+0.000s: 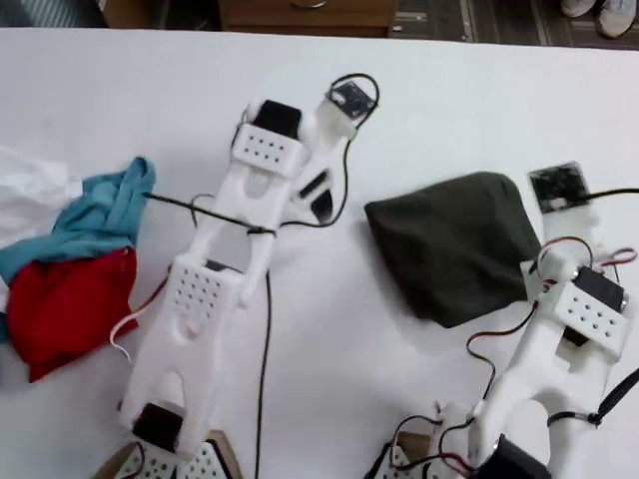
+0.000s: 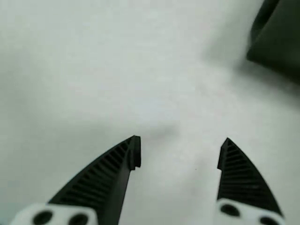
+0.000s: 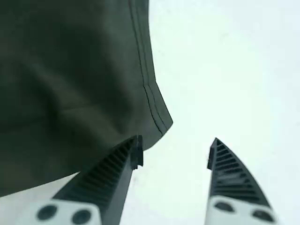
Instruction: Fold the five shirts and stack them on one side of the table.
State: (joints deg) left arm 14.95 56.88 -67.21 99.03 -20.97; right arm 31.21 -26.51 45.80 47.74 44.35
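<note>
High view: dark shirt (image 1: 454,244) lies bunched on the counter (image 1: 449,90), right of middle. Teal shirt (image 1: 100,210), red shirt (image 1: 65,309) and white shirt (image 1: 30,190) are heaped at the left edge.

Left wrist: left claw (image 2: 180,145) spread wide over bare counter, dark shirt's corner well apart from it.

Right wrist: right claw (image 3: 176,145) wide too, one finger just by the stitched hem (image 3: 154,101).

Cloth looks light and limp, no stiffness. I'd pinch the hem corner; expect it to drape and drag.
</note>
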